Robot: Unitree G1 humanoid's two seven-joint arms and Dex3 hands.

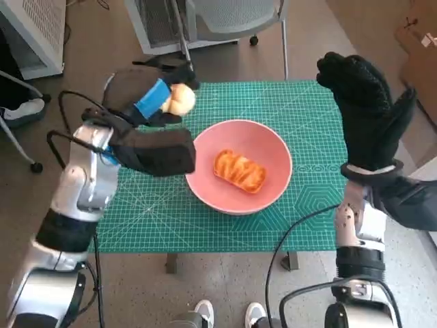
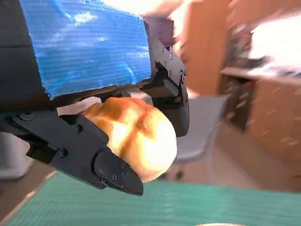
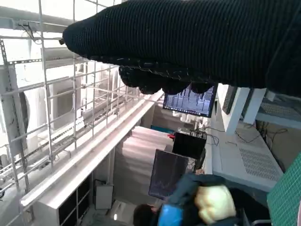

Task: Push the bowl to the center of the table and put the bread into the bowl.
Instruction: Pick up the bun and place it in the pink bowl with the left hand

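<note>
— Pink bowl [image 1: 205, 179] sits near the middle of the frame on the green mat [image 1: 307, 198], and a glazed loaf [image 1: 239, 171], orange-brown with darker stripes, lies inside it.

— And the other bread?

— Pale golden roll [image 1: 180, 100], round, smooth, with a shallow crease; the left hand [image 1: 147, 102] grips it at upper left of the frame, above the mat's far left corner. Up close, black fingers [image 2: 113, 172] clamp the roll from both sides under the blue tape [image 2: 84, 42].

— Right hand?

— Right hand [image 1: 365, 113] is raised at upper right, beyond the mat's edge, glove fingers up and holding nothing.
</note>
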